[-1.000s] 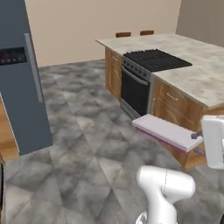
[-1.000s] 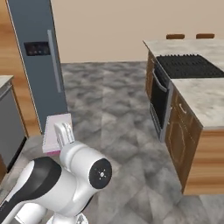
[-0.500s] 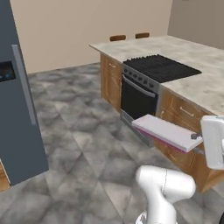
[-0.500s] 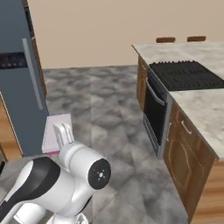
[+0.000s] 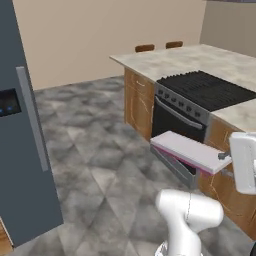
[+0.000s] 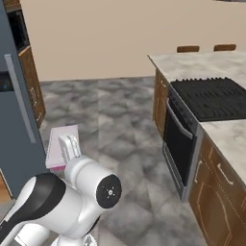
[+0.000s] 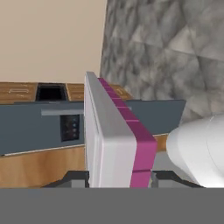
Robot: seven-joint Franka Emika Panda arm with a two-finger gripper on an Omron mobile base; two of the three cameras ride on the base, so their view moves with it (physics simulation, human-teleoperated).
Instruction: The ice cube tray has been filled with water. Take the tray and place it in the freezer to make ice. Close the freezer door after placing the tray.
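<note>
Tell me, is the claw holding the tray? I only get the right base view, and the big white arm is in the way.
Observer: Yes. In the hand view the claw is shut on the ice cube tray, with a dark fingertip on each side.
Operator: Is the tray flat or tippy?
Observer: The left base view shows its whole length. It sticks out from the claw about level, above the floor, with the pale top up and the pink edge underneath.
</note>
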